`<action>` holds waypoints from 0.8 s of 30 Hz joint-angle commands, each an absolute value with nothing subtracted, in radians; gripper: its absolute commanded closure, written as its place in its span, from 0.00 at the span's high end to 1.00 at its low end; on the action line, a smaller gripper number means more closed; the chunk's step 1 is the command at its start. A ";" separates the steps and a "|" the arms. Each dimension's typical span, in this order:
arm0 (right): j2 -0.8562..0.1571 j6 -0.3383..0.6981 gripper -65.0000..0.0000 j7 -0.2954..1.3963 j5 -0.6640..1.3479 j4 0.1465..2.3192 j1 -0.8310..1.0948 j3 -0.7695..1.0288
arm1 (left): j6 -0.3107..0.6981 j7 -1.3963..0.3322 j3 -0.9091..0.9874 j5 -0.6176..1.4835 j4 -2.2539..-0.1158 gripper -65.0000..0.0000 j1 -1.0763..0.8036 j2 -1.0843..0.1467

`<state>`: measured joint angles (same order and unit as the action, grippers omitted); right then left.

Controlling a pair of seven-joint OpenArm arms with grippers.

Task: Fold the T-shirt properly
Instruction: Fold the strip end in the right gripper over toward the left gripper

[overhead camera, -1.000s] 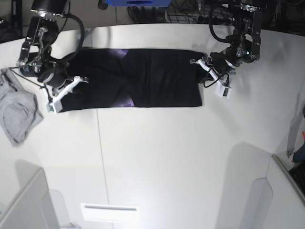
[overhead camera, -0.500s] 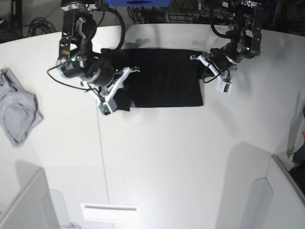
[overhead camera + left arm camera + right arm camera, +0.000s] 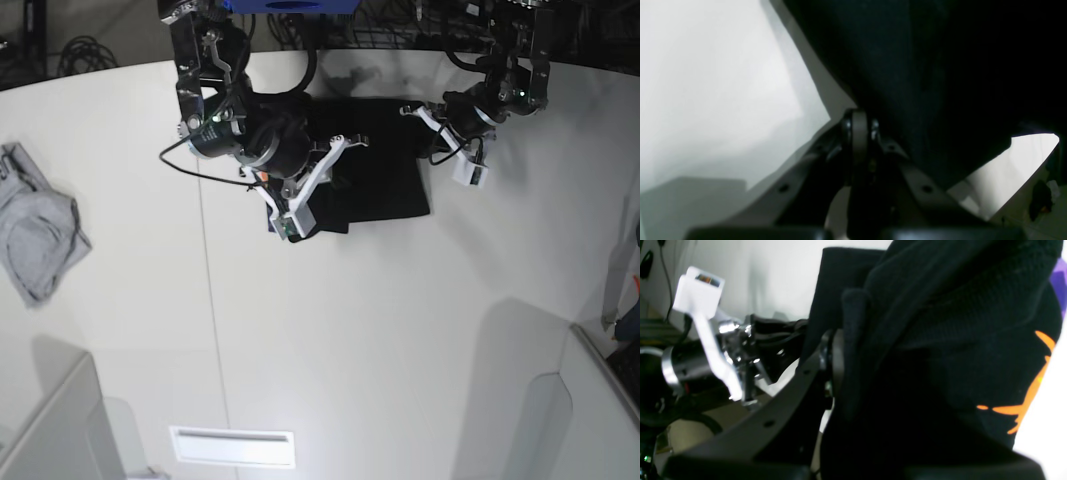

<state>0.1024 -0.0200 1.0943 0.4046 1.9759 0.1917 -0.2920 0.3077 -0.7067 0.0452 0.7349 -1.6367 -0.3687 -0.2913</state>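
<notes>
Mid-fold on the large black cotton T-shirt (image 3: 375, 165), bunched at twelve o'clock on the white tabletop (image 3: 350, 340). Right gripper (image 3: 836, 356) clenched on a shirt edge, carrying it across; left gripper (image 3: 858, 128) pinching the other end. Next, probably: lay the edge flat, then release.

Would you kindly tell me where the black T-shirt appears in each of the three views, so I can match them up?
Base: the T-shirt lies top centre on the table, between both arms.
Left wrist: black cloth fills the upper right, above the shut left gripper.
Right wrist: it fills the centre and right, orange print at its right edge, clamped in the right gripper.
Shared landmark: the white table.
</notes>
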 commanded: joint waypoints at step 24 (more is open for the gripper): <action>0.125 -0.021 0.00 0.995 0.464 1.903 0.147 -0.354 | 0.300 -0.731 0.036 0.717 -1.644 0.00 -0.366 -0.294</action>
<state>0.1131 -0.0265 1.0126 0.4412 1.8889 0.1608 -0.3489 0.3073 -0.7097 0.0372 0.7345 -1.6363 -0.3630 -0.2874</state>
